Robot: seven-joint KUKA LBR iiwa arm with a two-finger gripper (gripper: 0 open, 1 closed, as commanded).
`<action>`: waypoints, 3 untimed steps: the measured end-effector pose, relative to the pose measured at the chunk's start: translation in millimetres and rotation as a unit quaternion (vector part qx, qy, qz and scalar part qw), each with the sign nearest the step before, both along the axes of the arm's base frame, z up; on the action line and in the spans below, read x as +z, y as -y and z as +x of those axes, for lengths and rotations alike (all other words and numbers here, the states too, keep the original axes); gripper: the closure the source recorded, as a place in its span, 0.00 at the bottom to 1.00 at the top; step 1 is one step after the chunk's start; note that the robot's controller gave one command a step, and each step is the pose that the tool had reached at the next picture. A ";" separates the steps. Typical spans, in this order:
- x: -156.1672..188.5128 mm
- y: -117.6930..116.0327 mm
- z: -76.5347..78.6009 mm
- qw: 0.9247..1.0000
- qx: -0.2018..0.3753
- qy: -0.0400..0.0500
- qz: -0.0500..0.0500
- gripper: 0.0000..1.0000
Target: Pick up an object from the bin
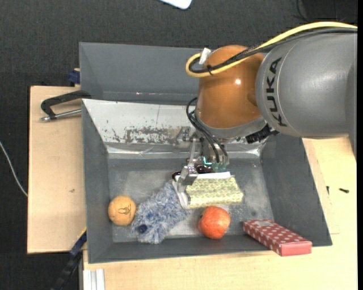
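A dark, speckled, carpet-like floor (34, 34) fills the top and left of the view, plain and nearly black. At the top edge a small white object (177, 3) lies cut off by the frame. A thin pale cable (13, 170) curves over the floor at the far left

Grey arm (309, 79) entering from right, orange-covered wrist (229, 88) bent downward, pincer (195, 177) pointing down.

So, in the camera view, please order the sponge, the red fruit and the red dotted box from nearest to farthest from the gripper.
1. Sponge, mid-view, right at the gripper.
2. Red fruit, below the sponge in the view.
3. Red dotted box, the view's lower right.
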State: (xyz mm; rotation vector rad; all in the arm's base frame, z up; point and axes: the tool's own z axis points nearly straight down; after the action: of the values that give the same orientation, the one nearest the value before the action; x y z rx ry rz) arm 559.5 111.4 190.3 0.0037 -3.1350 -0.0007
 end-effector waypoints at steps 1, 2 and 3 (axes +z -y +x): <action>4.4 0.4 1.8 1.000 -0.001 0.004 0.001 0.00; -34.7 -1.9 -10.5 1.000 0.018 0.008 0.001 0.00; -115.2 -55.6 -8.0 1.000 -0.017 0.003 0.002 1.00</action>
State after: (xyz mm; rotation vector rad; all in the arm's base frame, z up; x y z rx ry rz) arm 551.5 167.0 75.1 -0.0509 -3.1398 -0.0062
